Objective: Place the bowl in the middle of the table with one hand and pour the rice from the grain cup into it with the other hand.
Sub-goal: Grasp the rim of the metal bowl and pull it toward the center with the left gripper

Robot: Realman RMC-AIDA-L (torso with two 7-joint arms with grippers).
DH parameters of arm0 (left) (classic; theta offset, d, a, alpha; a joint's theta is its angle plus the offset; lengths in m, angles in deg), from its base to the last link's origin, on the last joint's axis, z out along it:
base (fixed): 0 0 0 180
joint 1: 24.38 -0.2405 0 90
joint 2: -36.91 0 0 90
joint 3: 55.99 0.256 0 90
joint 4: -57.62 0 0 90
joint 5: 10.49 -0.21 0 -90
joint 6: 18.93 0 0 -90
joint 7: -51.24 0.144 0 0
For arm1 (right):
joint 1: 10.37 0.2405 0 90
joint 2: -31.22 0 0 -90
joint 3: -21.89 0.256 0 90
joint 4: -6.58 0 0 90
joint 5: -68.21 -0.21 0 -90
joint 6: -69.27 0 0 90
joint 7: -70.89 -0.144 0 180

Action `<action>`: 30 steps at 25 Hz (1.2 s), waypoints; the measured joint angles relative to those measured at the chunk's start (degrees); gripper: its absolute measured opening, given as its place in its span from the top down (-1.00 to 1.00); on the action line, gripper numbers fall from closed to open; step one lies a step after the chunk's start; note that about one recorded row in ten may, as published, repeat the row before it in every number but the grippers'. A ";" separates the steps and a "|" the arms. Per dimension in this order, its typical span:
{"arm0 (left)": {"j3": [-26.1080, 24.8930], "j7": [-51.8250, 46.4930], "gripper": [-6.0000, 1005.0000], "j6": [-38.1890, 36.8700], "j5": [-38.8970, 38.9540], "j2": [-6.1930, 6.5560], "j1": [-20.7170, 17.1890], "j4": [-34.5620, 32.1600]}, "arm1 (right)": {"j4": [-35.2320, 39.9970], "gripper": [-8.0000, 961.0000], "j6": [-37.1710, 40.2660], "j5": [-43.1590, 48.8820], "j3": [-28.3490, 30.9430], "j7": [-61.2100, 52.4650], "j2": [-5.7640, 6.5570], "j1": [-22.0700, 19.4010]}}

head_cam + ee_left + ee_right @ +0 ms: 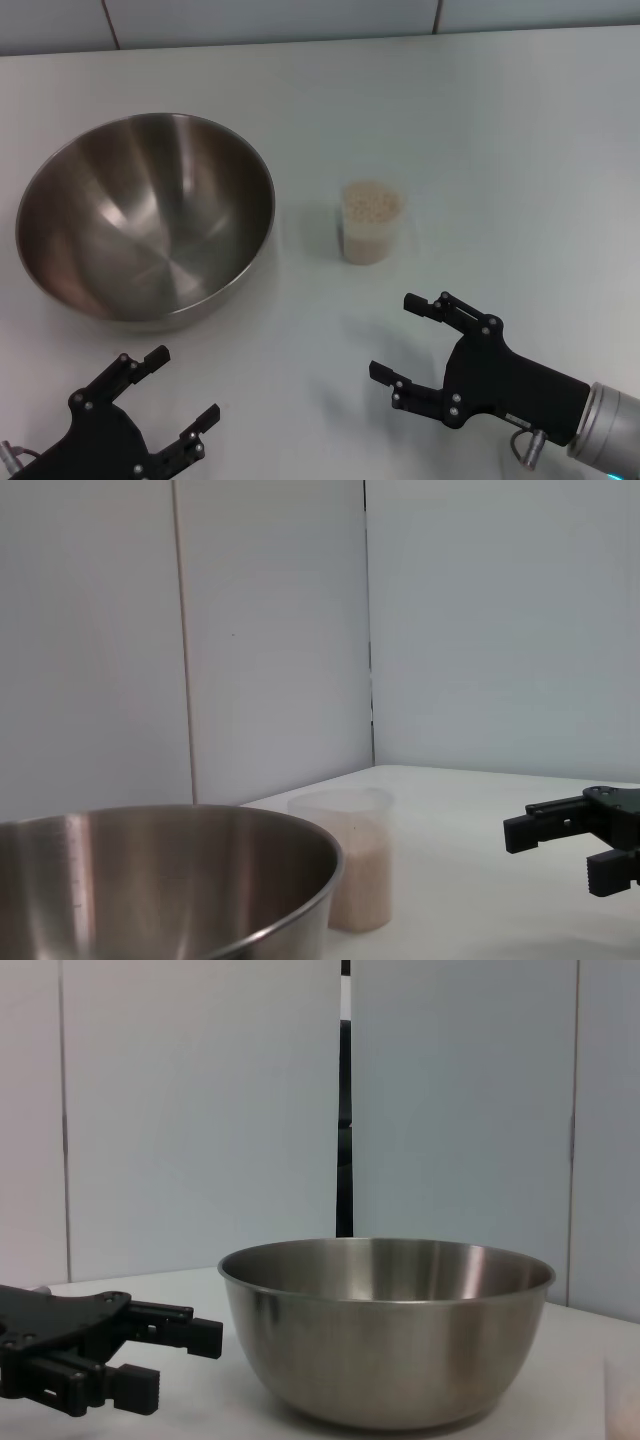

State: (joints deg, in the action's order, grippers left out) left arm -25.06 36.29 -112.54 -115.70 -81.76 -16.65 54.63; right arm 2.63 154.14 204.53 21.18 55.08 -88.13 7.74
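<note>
The white table [500, 130] fills the head view, with a pale panelled wall [300, 20] along its far edge. On its left part sits the bowl [146, 214], steel, upright and empty, its shiny inside showing only reflections; it stands on the table with nothing gripping it. Just to its right, apart from it with a strip of bare table between, stands the cup [371, 222], clear plastic, upright, filled with rice [372, 204] nearly to the rim. Nearer the robot than both, the right gripper [423, 341] hovers over the table in front of the cup, its black fingers [446, 306] spread wide and pointing left toward the bowl, holding nothing; its silver-white arm [612, 422] enters from the lower right corner. The left gripper [178, 391] hangs at the lower left edge, in front of the bowl and clear of it, its fingers [146, 362] likewise spread wide and empty. The left wrist view shows the bowl rim close, the cup behind it and the right gripper off to the side.
</note>
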 joint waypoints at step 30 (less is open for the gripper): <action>-18.04 -53.86 -0.59 5.59 0.91 0.13 16.03 -30.23 | -0.28 -0.72 -1.05 0.00 0.00 -0.03 -0.17 0.76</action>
State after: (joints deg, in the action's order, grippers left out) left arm -43.10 -17.57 -106.96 -114.79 -81.63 -0.62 24.41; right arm 2.35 153.09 204.53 21.19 55.05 -88.30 8.50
